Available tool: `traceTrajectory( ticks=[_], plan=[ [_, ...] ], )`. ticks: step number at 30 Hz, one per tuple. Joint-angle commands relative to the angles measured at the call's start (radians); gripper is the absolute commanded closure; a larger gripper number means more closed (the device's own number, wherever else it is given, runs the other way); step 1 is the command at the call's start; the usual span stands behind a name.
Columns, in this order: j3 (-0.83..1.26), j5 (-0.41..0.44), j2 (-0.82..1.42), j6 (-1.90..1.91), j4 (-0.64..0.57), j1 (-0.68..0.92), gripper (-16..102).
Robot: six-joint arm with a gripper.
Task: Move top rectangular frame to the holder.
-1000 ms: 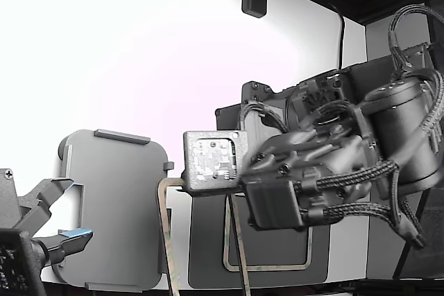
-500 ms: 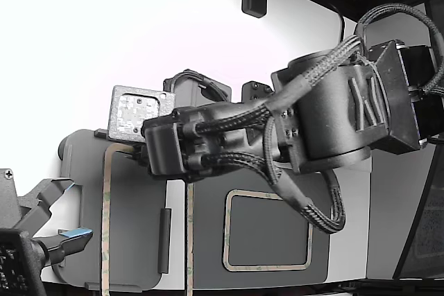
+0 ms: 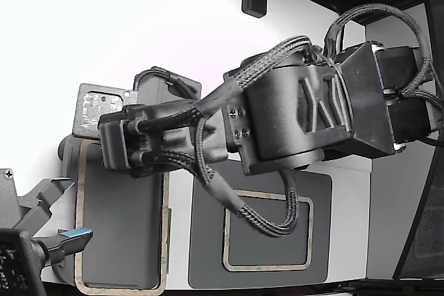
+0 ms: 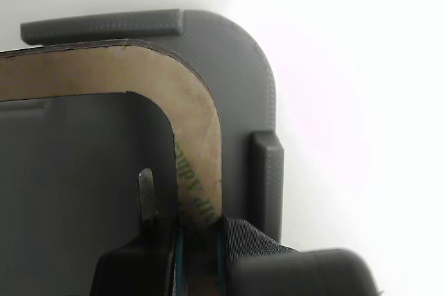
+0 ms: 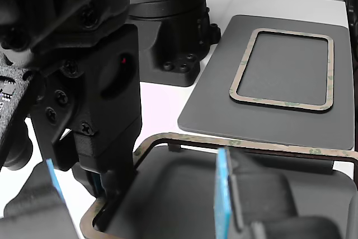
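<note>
Holder point(image 3: 118, 227) lies at the exterior view's left on the white counter point(image 3: 177, 220), the top rectangular frame point(image 3: 78, 227) over it, pinched by the gripper point(image 4: 198, 244). Rightward, a dark mat point(image 3: 208, 254) carries another frame point(image 3: 267, 266).

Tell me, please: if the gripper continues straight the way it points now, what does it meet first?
Most likely the holder. The gripper is shut on the rectangular frame directly over it, though the gap between them is unclear.
</note>
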Motion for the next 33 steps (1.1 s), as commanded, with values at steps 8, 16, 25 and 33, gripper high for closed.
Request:
traceTrajectory(
  ticks=[8,16,25,33],
  plan=[
    [-0.017,0.018,0.011,-0.023,0.009,-0.011,97],
    [-0.025,0.028,0.0,-0.02,0.009,-0.011,97],
    [-0.014,0.032,-0.009,-0.028,0.009,-0.012,97],
    [-0.023,0.037,-0.025,-0.026,0.009,-0.012,97]
  ],
)
